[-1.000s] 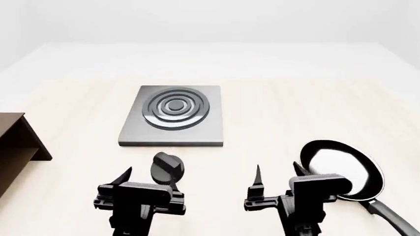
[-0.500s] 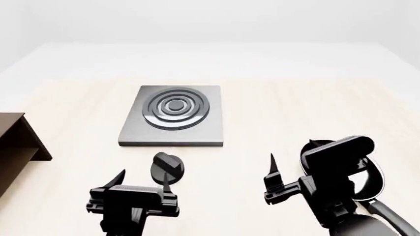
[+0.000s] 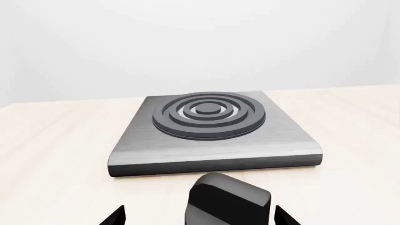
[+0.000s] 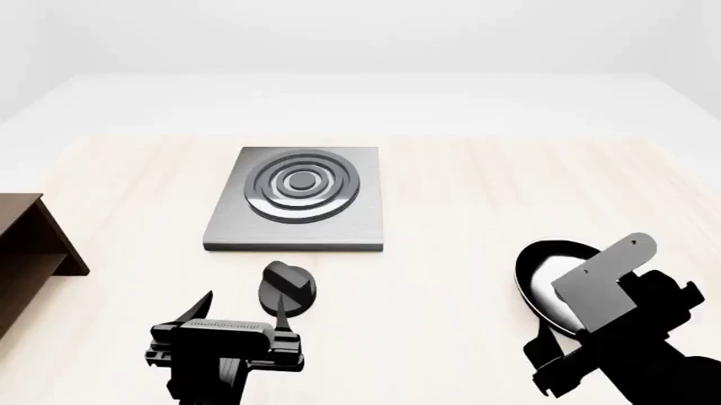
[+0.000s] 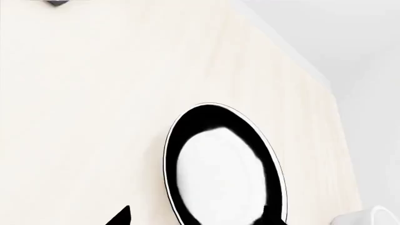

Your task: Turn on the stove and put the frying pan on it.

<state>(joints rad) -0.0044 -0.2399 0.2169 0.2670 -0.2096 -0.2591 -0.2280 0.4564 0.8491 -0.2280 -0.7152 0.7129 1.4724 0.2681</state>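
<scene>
Stove [image 4: 296, 199] at mid-table, burner rings bare, nothing set on top. Frying pan [image 4: 549, 283] still down on the wood at the near right, well apart from the slab, partly hidden beneath the right gripper [image 5: 196, 216], spread wide with 2 tips straddling the rim, not yet closed on anything. Knob [image 4: 286, 285] just in front of the slab's near edge, between the open tips of the left gripper [image 4: 240, 310], untouched as far as visible. Judged barely begun: both steps left, the turn of the knob and the lift of the pan across.
</scene>
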